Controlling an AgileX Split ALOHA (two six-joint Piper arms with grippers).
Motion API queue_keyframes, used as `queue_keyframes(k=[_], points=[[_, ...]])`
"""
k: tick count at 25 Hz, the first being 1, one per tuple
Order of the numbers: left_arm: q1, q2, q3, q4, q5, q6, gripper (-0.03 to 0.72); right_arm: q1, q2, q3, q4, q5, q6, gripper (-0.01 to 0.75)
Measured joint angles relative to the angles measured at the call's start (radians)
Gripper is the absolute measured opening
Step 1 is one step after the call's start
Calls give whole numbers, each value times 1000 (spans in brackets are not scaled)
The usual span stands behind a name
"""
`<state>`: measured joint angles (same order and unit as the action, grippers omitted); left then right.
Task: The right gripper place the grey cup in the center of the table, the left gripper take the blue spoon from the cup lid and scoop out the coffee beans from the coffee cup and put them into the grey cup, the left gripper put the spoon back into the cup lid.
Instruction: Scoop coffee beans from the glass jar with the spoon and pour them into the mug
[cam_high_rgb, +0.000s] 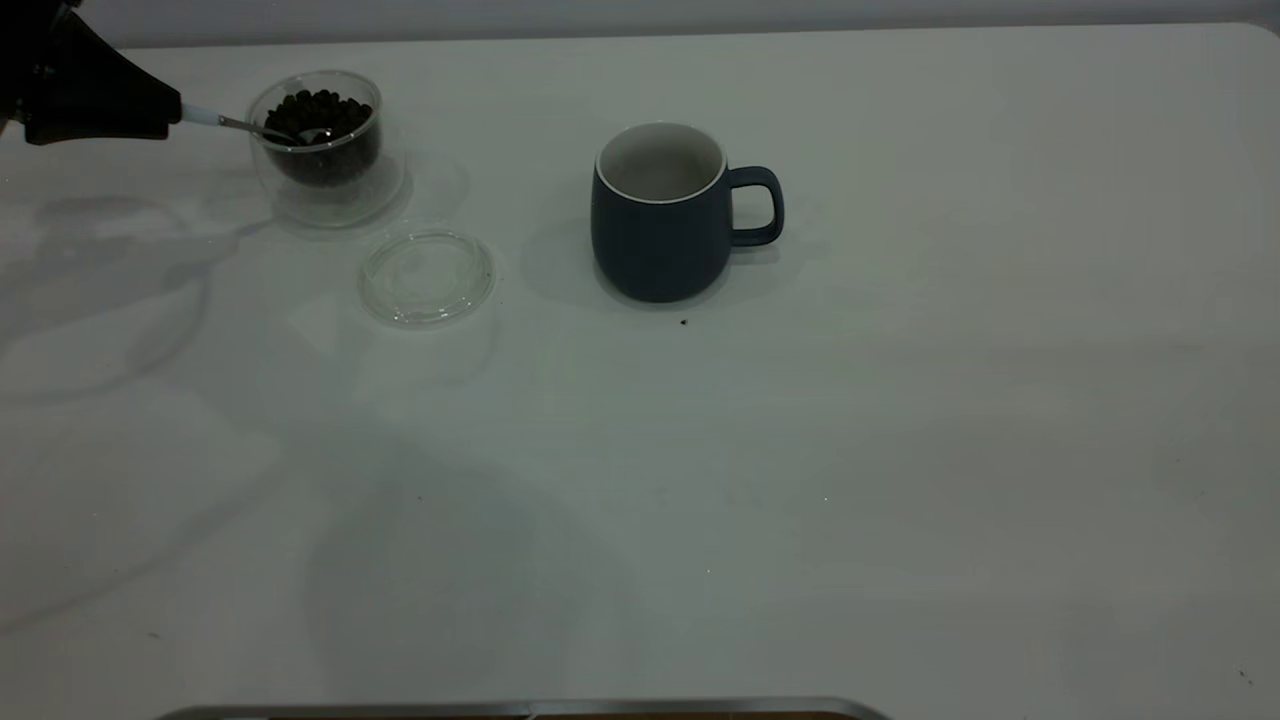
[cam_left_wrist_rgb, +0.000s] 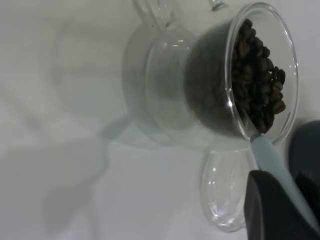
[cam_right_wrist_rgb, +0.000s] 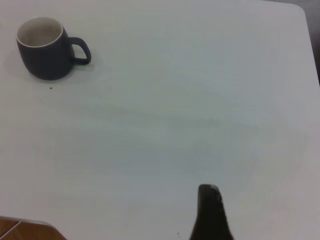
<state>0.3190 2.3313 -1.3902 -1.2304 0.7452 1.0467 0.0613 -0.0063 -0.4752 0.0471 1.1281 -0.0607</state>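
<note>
My left gripper (cam_high_rgb: 170, 112) is at the table's far left, shut on the pale handle of the blue spoon (cam_high_rgb: 235, 124). The spoon's metal bowl lies inside the coffee cup (cam_high_rgb: 325, 175), on top of the coffee beans (cam_high_rgb: 320, 112). In the left wrist view the handle (cam_left_wrist_rgb: 280, 170) runs from my gripper (cam_left_wrist_rgb: 290, 200) over the cup's rim to the beans (cam_left_wrist_rgb: 257, 85). The cup lid (cam_high_rgb: 428, 277) lies flat and bare in front of the coffee cup. The grey cup (cam_high_rgb: 660, 235) stands upright mid-table, handle to the right, inside white. My right gripper (cam_right_wrist_rgb: 210, 212) is far from it, open and empty.
The white table (cam_high_rgb: 900, 450) stretches wide in front and to the right of the grey cup. A tiny dark speck (cam_high_rgb: 684, 322) lies just in front of the grey cup. A metal edge (cam_high_rgb: 520, 710) runs along the near side.
</note>
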Motion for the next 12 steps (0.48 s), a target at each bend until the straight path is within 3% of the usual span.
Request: queue_keyframes(k=[12], points=[[0,0,0,-113,65,-85,132,0,0,0,0,0,0,575]])
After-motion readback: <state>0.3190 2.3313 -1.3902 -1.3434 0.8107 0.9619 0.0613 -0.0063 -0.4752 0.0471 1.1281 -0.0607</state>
